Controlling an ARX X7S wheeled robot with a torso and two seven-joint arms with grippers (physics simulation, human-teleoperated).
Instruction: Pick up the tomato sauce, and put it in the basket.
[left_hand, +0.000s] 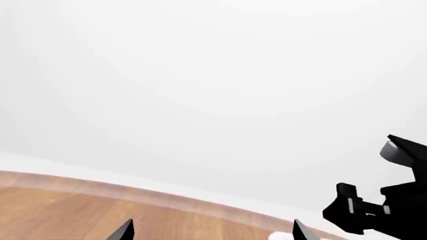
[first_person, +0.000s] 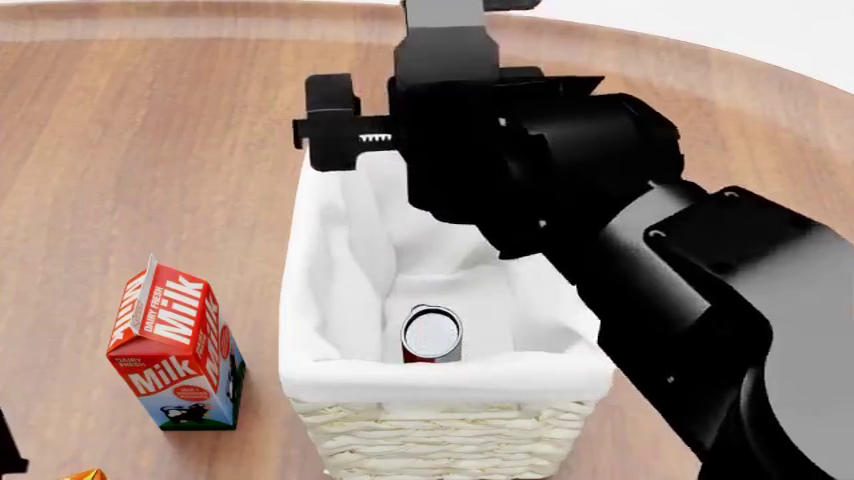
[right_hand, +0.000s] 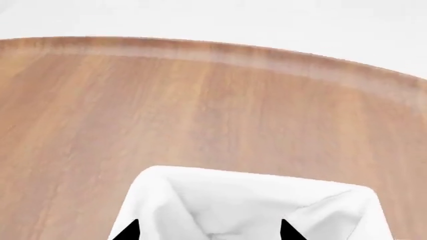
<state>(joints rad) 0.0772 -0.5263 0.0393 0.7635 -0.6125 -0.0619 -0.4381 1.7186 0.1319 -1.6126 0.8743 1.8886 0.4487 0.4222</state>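
Milk carton (first_person: 174, 350): left of the basket, apart.
Tomato sauce (first_person: 431, 335): upright inside the basket (first_person: 441, 425), at its near end, below and in front of the right gripper (right_hand: 209, 231).
Right gripper: fingers spread, empty, above the far end.
Left gripper (left_hand: 212, 231): fingers spread, empty.

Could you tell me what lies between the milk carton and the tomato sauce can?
In the head view, only the basket's cloth-lined left wall separates the milk carton from the tomato sauce, which stands upright inside the basket.
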